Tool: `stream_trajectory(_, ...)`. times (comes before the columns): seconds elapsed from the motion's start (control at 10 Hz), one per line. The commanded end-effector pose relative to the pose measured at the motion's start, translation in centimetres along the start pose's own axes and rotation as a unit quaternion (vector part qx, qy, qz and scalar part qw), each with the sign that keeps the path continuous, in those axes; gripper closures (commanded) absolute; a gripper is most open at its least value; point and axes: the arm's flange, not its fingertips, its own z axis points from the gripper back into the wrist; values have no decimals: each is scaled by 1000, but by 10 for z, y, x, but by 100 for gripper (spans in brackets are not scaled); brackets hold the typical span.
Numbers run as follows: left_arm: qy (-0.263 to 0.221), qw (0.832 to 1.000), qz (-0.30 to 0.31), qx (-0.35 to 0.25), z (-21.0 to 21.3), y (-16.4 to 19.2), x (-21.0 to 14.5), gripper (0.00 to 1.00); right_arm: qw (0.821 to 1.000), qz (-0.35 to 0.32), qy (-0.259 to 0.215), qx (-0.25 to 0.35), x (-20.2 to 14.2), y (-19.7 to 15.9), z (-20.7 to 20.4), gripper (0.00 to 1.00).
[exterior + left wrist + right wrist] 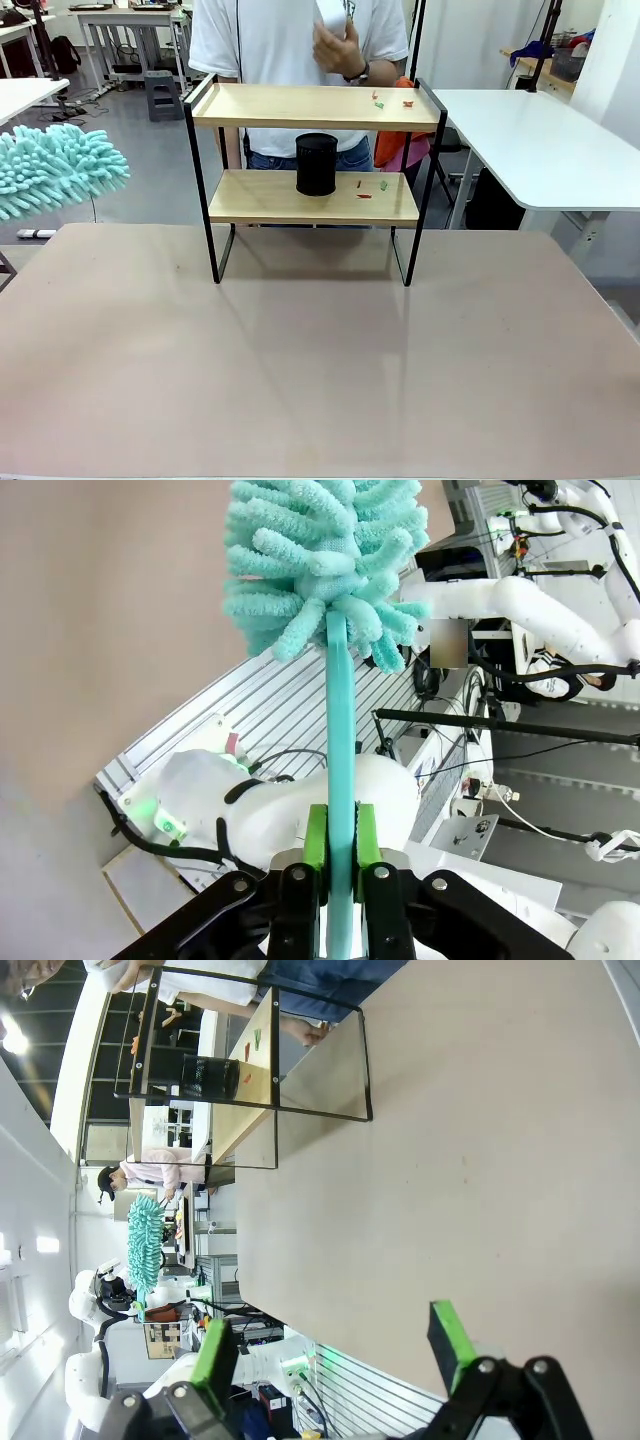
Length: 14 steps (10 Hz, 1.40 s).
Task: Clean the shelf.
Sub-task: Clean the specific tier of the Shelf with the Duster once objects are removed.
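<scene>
Left pincer [341, 836] clamps the teal duster [320, 560] handle; right pincer [333, 1345] gapes wide; shelf [290, 105] holds a black cup [316, 164].

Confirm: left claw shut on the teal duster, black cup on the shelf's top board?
No. The black cup stands on the lower board of the shelf, as the front view shows. The left claw is shut on the teal duster.

White tables [540, 140] are standing on a grey floor [140, 185] (a dark stool [160, 95] among them), well beyond the right gripper [335, 1350].
</scene>
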Motion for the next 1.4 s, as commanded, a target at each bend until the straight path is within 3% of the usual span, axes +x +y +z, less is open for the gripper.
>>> stream_trajectory(0.0,-40,999,14,28,3,-22,8,87,1000,12,-7,10,1,0,-1,0)
stream_trajectory(0.2,-91,994,8,63,23,-80,32,87,1000,12,-7,10,1,0,-1,0)
stream_trajectory(0.4,-72,990,-22,118,21,-146,85,87,1000,12,-7,10,1,0,-1,0)
stream_trajectory(0.7,-49,978,-78,186,-49,-228,190,87,1000,12,-7,10,1,0,-1,0)
stream_trajectory(0.8,-45,979,-86,178,-84,-240,221,87,1000,12,-7,10,1,0,-1,0)
stream_trajectory(0.9,56,983,-70,157,-102,-234,228,87,1000,12,-7,10,1,0,-1,0)
stream_trajectory(1.0,-46,977,-92,185,-74,-246,196,87,1000,12,-7,10,1,0,-1,0)
stream_trajectory(1.2,-46,977,-92,185,-74,-246,196,87,1000,12,-7,10,1,0,-1,0)
stream_trajectory(1.3,-12,980,-91,176,-102,-244,223,87,1000,12,-7,10,1,0,-1,0)
